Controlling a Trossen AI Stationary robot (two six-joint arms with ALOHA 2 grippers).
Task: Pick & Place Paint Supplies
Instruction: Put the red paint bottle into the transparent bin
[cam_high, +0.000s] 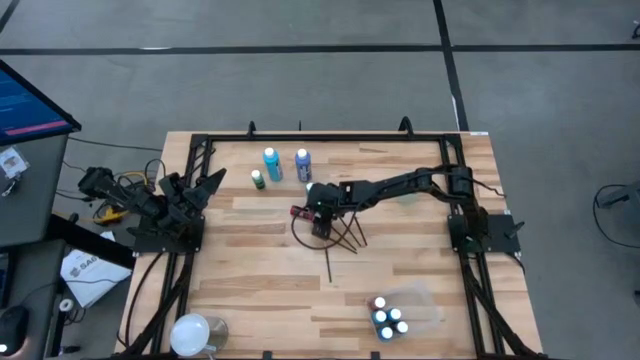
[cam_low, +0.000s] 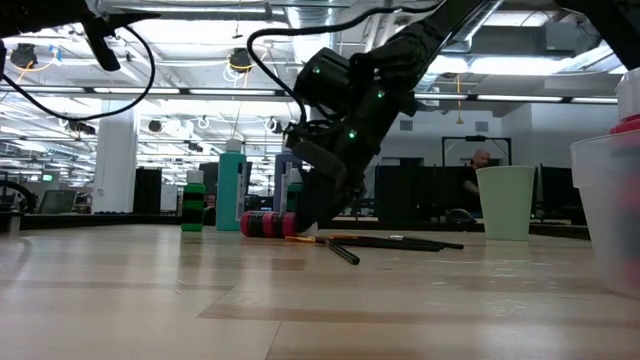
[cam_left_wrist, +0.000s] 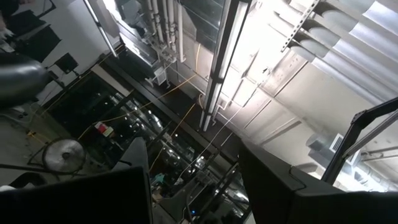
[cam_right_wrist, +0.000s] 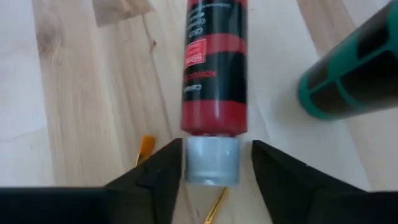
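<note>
Clear tub (cam_high: 418, 300) — five capped paint bottles (cam_high: 389, 318) inside.
Right gripper (cam_right_wrist: 214, 163) — fingers spread around lying red bottle's (cam_right_wrist: 214, 68) cap; left gripper's (cam_high: 205, 186) fingers spread.

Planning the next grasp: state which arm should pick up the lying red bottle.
Right. The right gripper is open with its fingers either side of the red bottle cap; the left gripper is parked at the table's left edge, pointing up at the ceiling.
</note>
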